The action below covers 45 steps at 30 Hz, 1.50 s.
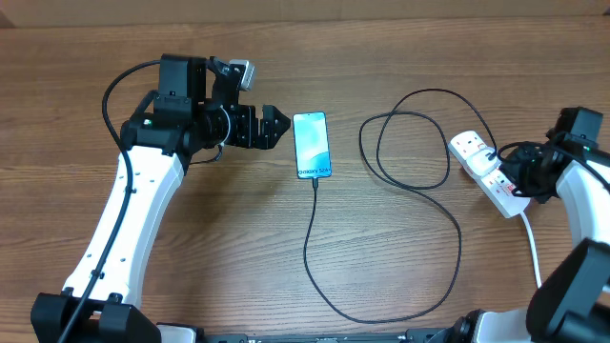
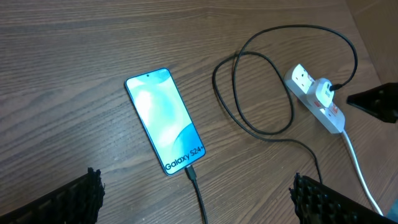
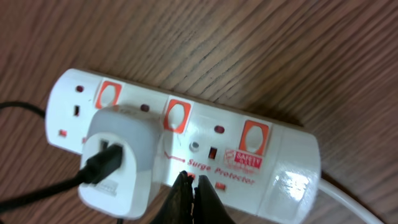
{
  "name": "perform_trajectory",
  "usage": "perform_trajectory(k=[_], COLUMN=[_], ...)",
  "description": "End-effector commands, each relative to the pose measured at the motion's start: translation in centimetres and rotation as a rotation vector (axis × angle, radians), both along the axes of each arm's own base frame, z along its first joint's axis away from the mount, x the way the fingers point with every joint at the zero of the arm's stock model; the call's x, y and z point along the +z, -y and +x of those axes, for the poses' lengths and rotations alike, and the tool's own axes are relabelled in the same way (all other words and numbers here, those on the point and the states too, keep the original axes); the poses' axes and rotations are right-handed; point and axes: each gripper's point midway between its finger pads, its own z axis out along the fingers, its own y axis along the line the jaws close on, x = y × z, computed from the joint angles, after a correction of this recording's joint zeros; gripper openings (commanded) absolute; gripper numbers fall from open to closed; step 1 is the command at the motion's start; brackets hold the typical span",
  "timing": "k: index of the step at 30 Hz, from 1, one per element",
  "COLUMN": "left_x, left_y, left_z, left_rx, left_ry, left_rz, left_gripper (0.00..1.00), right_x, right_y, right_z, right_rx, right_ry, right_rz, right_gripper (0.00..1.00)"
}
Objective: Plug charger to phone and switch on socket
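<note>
The phone [image 1: 312,144] lies mid-table with its cyan screen lit; it also shows in the left wrist view [image 2: 165,121]. The black charger cable [image 1: 315,250] is plugged into the phone's near end [image 2: 190,172] and loops right to a white plug [image 3: 118,155] seated in the white socket strip [image 1: 484,168]. My left gripper [image 1: 274,126] is open and empty, just left of the phone. My right gripper [image 3: 193,186] is shut, its tips at the socket strip [image 3: 249,168] beside the white plug.
The socket's thick white cord [image 1: 532,250] runs toward the table's front right. The cable makes loose loops [image 1: 405,133] between phone and socket. The strip has red switches [image 3: 177,116] along its top.
</note>
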Motion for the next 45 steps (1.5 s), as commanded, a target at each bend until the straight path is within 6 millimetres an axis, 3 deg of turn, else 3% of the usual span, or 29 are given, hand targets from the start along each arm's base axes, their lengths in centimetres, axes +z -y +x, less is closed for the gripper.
perform_trajectory(k=[1, 5, 13, 21, 33, 45], left_x=[1.4, 1.3, 1.4, 1.4, 1.4, 1.4], left_y=[0.2, 0.2, 0.2, 0.2, 0.2, 0.2], left_z=[-0.2, -0.3, -0.3, -0.3, -0.3, -0.3], left_rx=[0.000, 0.000, 0.000, 0.000, 0.000, 0.000], left_ry=[0.029, 0.024, 0.026, 0.026, 0.027, 0.027], left_rz=[-0.013, -0.012, -0.012, -0.012, -0.012, -0.012], left_gripper=[1.00, 1.00, 1.00, 1.00, 1.00, 1.00], right_x=[-2.1, -3.0, -2.8, -4.8, -4.4, -4.8], right_y=[0.0, 0.0, 0.6, 0.3, 0.5, -0.4], right_z=[0.1, 1.0, 2.5, 2.4, 3.5, 2.4], right_rx=[-0.047, -0.050, -0.047, -0.044, -0.037, -0.031], right_ry=[-0.034, -0.019, 0.043, 0.001, 0.052, 0.007], right_rz=[0.042, 0.059, 0.039, 0.064, 0.060, 0.104], right_gripper=[0.04, 0.04, 0.04, 0.04, 0.04, 0.04])
